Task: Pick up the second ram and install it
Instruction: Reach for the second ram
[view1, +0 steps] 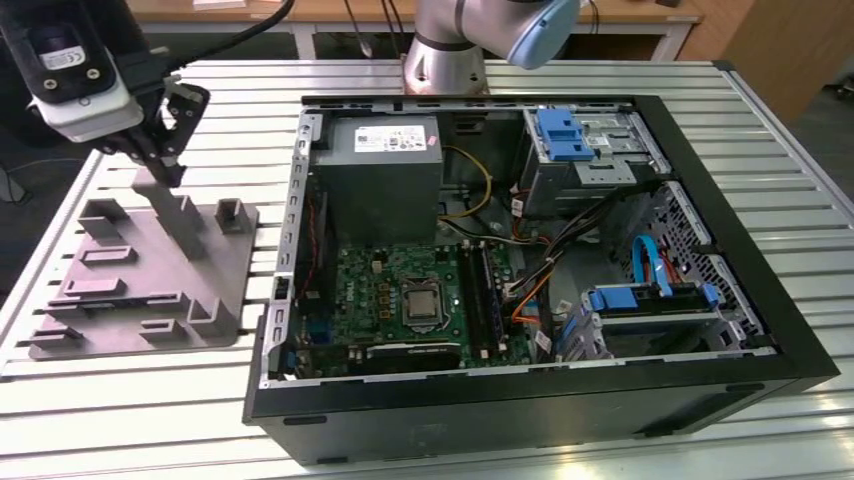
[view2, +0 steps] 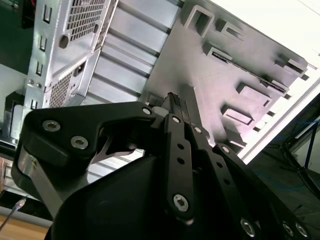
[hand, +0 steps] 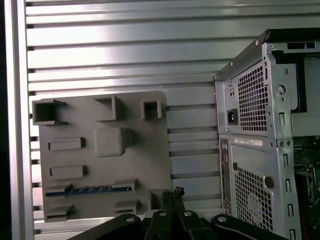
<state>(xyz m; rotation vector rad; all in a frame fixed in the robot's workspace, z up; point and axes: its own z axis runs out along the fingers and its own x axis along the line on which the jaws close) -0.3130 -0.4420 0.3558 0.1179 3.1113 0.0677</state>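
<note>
Second ram (hand: 90, 189): stands on edge in a slot of the holder tray (hand: 145, 150), probably so its long edge can be pinched. Holder tray: at 9 o'clock of the case (view1: 534, 420) in the exterior view. Gripper (view1: 170, 176): narrow, empty, above the holder tray's 12 o'clock end.

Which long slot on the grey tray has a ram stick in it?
In the first wrist view, the one with the blue-green ram stick along it; the other slots on the grey tray are plain grey.
</note>
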